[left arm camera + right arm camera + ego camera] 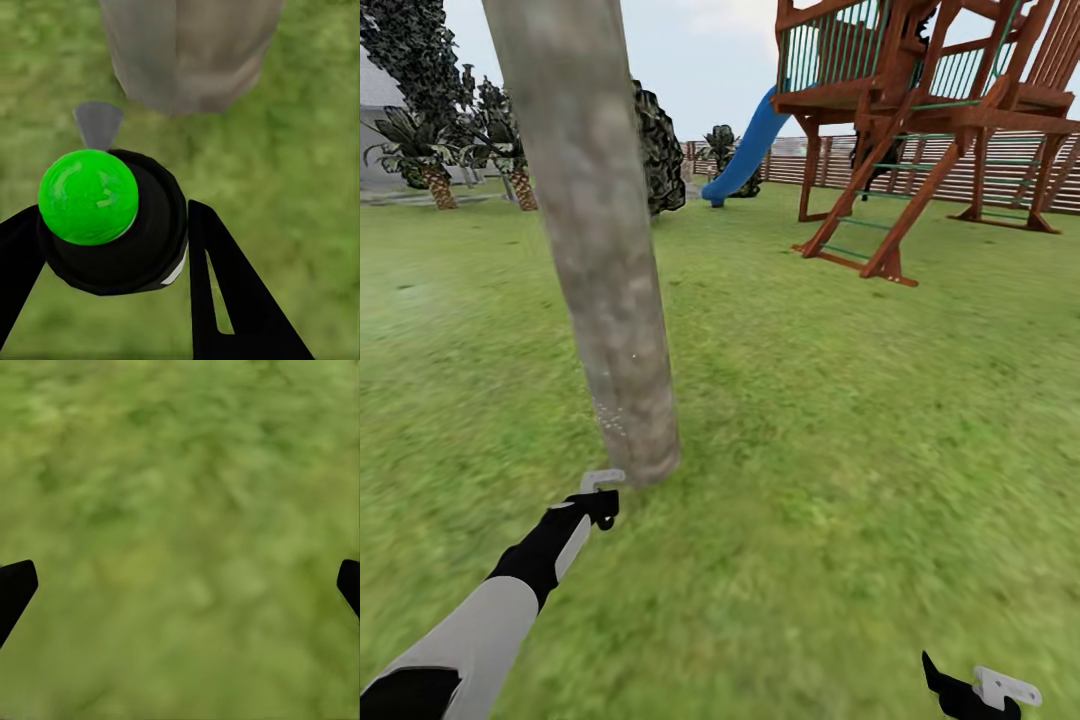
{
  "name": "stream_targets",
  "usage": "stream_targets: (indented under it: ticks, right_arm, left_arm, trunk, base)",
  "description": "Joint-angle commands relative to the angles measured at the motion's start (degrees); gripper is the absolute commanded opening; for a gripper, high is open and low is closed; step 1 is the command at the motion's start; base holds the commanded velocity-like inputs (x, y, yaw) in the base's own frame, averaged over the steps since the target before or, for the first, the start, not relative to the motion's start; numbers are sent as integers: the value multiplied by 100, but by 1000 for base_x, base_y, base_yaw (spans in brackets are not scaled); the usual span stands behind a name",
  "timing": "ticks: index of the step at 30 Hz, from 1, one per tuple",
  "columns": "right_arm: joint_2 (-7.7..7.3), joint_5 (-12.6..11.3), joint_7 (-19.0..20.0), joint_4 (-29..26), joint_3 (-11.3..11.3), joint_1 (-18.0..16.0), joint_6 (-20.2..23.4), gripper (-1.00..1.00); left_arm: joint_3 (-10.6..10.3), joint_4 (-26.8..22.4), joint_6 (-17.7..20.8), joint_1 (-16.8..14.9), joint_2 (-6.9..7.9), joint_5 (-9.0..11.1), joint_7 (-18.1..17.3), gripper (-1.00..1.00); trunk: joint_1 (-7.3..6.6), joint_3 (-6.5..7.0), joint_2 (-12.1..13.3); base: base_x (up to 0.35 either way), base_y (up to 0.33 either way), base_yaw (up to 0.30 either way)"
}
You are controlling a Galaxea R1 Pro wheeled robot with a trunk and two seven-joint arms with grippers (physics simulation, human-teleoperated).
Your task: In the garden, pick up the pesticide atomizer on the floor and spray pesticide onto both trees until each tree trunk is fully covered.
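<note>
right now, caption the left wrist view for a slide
Left hand holds green-capped pesticide atomizer aimed at the tree trunk.

Tree trunk [600,250] ahead, open grass [860,450] rightward

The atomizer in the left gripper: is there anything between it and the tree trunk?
Nothing visible. The left gripper holds the atomizer, and only bare grass lies between it and the base of the trunk. A few white specks already sit low on the trunk.
</note>
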Motion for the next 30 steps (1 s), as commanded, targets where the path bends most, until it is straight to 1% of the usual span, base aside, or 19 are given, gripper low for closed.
stream_targets:
  ticks: [1, 7, 11, 16, 19, 20, 22, 25, 26, 27, 28, 29, 30]
  right_arm:
    - [0, 0, 0, -1, 0, 0, 0, 100]
    - [0, 5, 0, 4, 0, 0, 0, 100]
    - [0, 8, 0, 4, 0, 0, 0, 100]
    - [0, 8, 0, 4, 0, 0, 0, 100]
    - [0, 1, 0, 4, 0, 0, 0, 100]
    - [0, 0, 0, 2, 0, 0, 0, 100]
    - [0, -1, 0, 3, 0, 0, 0, 100]
    - [0, -1, 0, -1, -6, 0, 0, 100]
    - [0, -1, 0, 2, -4, 0, 0, 100]
    - [0, -1, 0, 3, -2, 0, 0, 100]
    - [0, -1, 0, 3, -1, 0, 0, 100]
    - [0, -1, 0, 4, 0, 0, 0, 100]
    - [0, -1, 0, 4, 0, 0, 0, 100]
  left_arm:
    - [0, 0, 3, 3, 4, 0, 0, -100]
    - [-1, 0, -1, 4, 2, 0, 0, -100]
    - [-1, 0, -1, 2, -1, 0, 0, -100]
    - [-6, 0, 1, 3, -7, 0, 0, -100]
    - [-13, 83, -15, 5, -51, 10, 0, -100]
    - [-22, 113, -17, 3, -59, -15, 1, -100]
    - [-41, 63, -19, 2, -73, -73, 46, -100]
    - [-59, 35, 58, -68, -88, -75, 62, -100]
    - [-57, 29, 143, -205, -162, -47, 67, -100]
    - [-50, 33, 302, -368, -204, -32, 68, -100]
    - [-49, 32, 497, -553, -288, -41, 73, -100]
    - [-54, 31, 597, -693, -444, -73, 79, -100]
    - [-61, 29, 645, -763, -551, -102, 126, -100]
  trunk:
    - [0, 0, 0]
    - [0, 0, 0]
    - [0, 0, 0]
    - [0, 0, 0]
    - [0, 0, 0]
    - [0, 0, 0]
    - [0, 0, 0]
    - [0, 0, 0]
    - [0, 0, 0]
    - [0, 0, 0]
    - [0, 0, 0]
    - [0, 0, 0]
    - [0, 0, 0]
  base:
    - [138, -271, 50]
    - [139, -271, 7]
    - [40, -271, 32]
    - [1, -272, 237]
    - [0, -272, 276]
    - [15, -270, 277]
    - [15, -78, 211]
    - [2, -11, 39]
    - [0, -1, 4]
    - [0, -1, 2]
    - [0, 0, 0]
    - [0, 0, 0]
    - [0, 0, 0]
